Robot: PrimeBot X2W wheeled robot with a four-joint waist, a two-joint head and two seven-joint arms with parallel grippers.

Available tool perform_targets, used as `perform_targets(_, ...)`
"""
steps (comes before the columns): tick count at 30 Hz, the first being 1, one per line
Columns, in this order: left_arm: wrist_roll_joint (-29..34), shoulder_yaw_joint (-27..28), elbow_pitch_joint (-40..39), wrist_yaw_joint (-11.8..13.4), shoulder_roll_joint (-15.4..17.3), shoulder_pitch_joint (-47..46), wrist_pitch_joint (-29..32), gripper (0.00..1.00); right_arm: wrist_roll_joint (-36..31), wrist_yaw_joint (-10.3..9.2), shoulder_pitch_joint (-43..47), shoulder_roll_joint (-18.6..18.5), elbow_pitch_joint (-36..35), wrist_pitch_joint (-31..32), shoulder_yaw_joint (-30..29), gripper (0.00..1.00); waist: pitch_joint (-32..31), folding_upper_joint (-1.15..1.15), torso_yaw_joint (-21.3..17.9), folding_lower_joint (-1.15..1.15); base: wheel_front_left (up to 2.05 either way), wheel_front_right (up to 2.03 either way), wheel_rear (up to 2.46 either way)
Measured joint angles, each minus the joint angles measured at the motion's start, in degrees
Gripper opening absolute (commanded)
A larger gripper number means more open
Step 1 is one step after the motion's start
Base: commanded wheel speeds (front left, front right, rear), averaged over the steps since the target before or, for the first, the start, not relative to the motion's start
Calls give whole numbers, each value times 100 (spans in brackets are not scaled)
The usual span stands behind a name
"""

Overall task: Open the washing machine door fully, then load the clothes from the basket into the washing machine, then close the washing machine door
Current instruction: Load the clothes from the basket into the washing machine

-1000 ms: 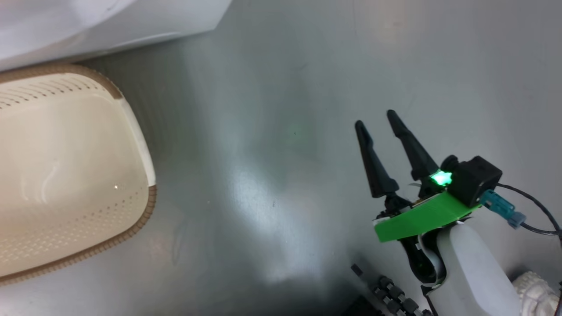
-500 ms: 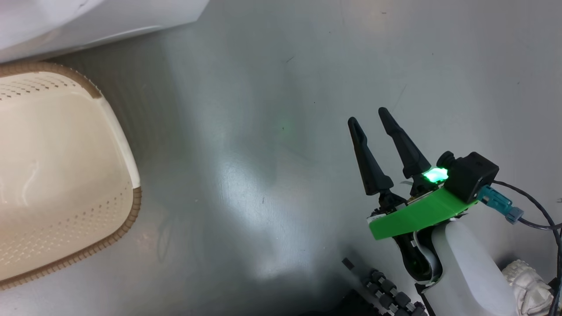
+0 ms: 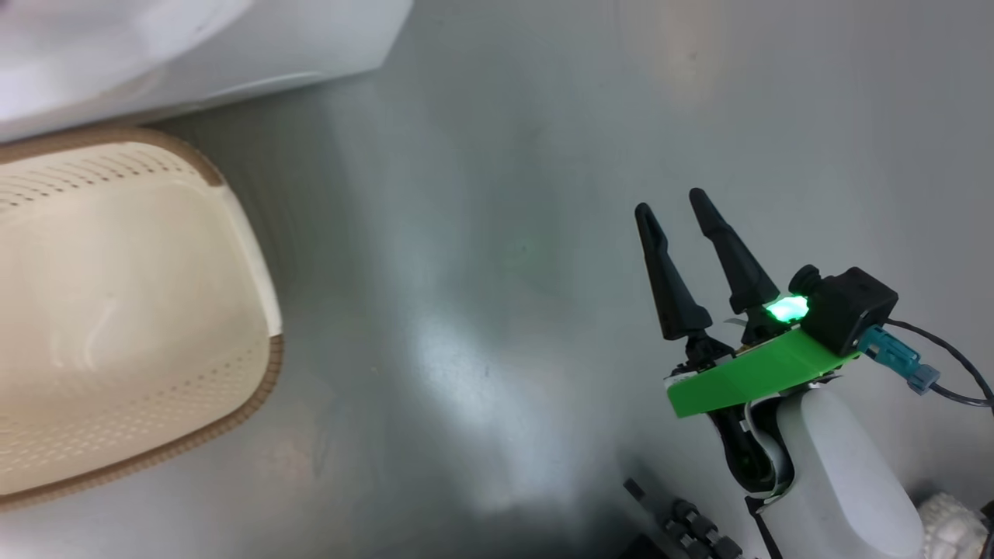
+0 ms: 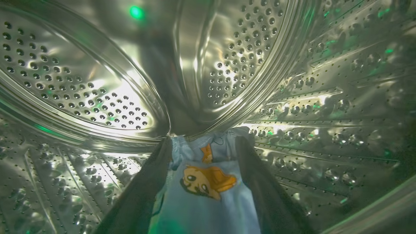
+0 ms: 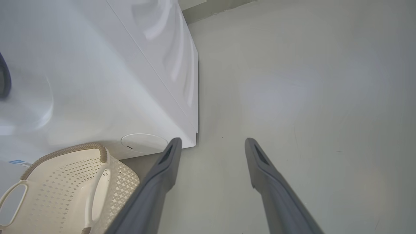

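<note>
Left wrist view: the left gripper (image 4: 204, 139) gapes around the clothes (image 4: 208, 195), cut off below; right gripper (image 3: 669, 200) gapes empty.

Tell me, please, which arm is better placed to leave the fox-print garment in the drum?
Left. The left fingers reach inside the steel drum with the clothes lying between them. The right fingers hang open over the floor, outside the washing machine, beside the basket.
</note>
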Motion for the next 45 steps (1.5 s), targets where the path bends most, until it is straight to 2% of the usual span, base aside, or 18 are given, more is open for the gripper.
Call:
perform_targets(8,-353,124,-404,7,-299,740,-158,100,-162,0,65,-4,36,0,-162,100,-339,0,307,0,0,0,0)
perform_targets(15,-491,188,-1276,67,-435,1664,-312,100,-202,0,77,-8,36,0,-192,100,-588,0,516,0,0,0,0)
perform_targets(30,-567,131,-3562,571,-1005,4164,-454,100,-318,0,273,-16,57,0,-293,100,-849,0,664,0,0,0,0)
perform_targets(37,-560,250,-4221,772,-1262,5091,-502,100,-361,0,275,-18,56,0,-298,100,-874,0,672,0,0,0,0)
perform_targets(45,-511,683,-4789,926,-1528,5887,-502,100,-361,0,275,-18,58,0,-286,100,-886,0,652,0,0,0,0)
